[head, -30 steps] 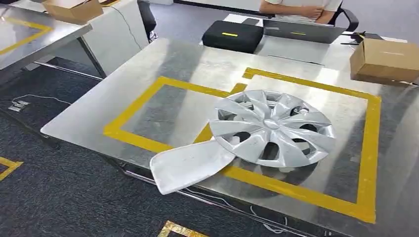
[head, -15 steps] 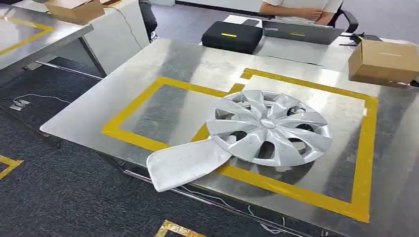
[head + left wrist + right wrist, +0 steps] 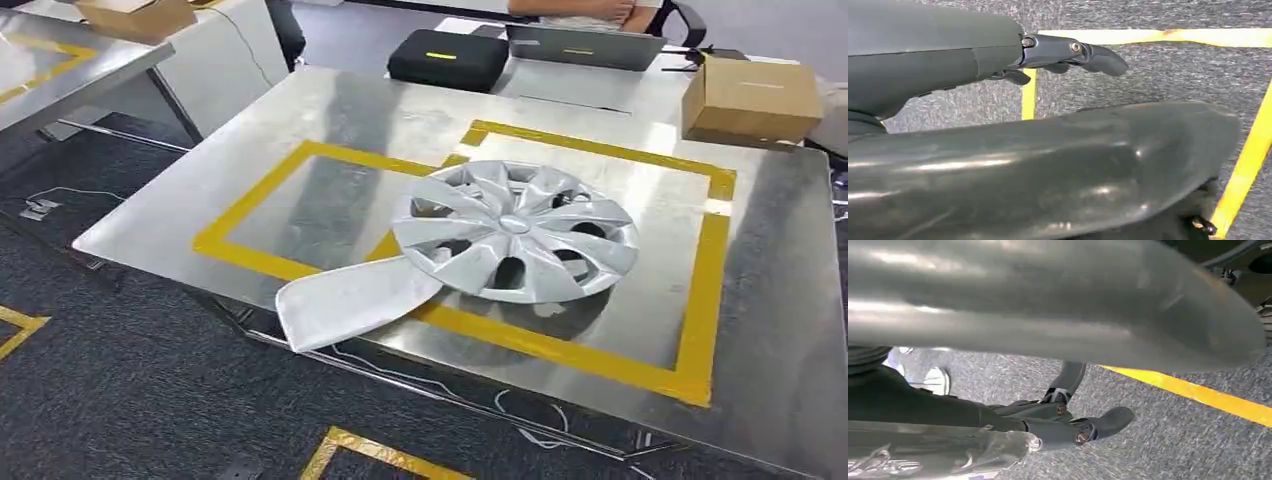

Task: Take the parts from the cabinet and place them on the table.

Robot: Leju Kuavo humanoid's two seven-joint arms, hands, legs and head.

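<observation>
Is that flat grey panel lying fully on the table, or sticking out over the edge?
Sticking out. The grey panel has one end tucked under the hubcap, while its other end overhangs the near edge of the table.

The table (image 3: 250, 150) is brushed metal with a dull sheen, marked with matt yellow tape (image 3: 560, 345). The hubcap (image 3: 515, 230) looks like glossy silver plastic, the flat panel (image 3: 350, 300) at its 8 o'clock matt grey. The floor (image 3: 120, 390) is rough dark carpet; the boxes (image 3: 750, 98) are plain cardboard.

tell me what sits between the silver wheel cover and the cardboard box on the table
In the head view, between the silver wheel cover and the brown cardboard box lie only bare metal tabletop and the yellow tape border.
</observation>
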